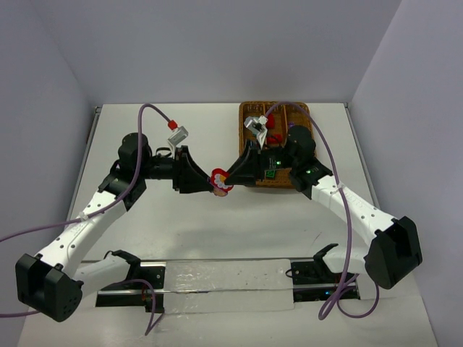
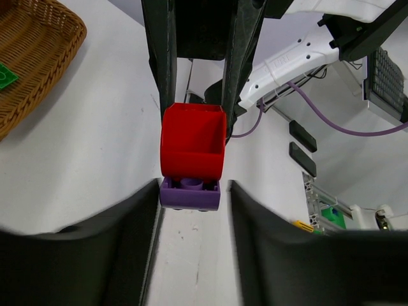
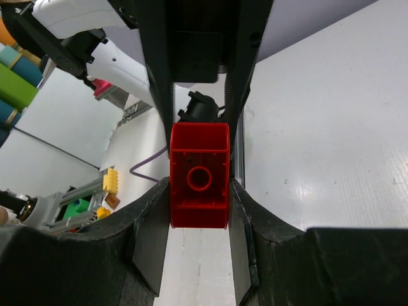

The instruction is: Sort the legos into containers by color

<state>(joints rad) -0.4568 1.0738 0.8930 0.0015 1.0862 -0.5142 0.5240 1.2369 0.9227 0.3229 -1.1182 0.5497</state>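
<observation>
One red lego (image 3: 199, 175) clamped in right gripper (image 3: 199, 191), one purple lego (image 2: 190, 194) (touching it) between parted jaws of left gripper (image 2: 192, 188)

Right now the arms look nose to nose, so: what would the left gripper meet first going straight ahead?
The purple lego, which sits inside the left gripper and is joined to the red lego that the right gripper holds. Beyond that, probably the right gripper itself.

A robotics lab cell. A white table (image 1: 217, 224) is boxed in by plain white panels (image 1: 43, 87) on three sides. A mounting rail (image 1: 231, 282) along the table's near edge carries two arm bases. Purple cables (image 1: 349, 246) loop above the table, and aluminium framing (image 2: 315, 191) stands beyond its edge.
</observation>
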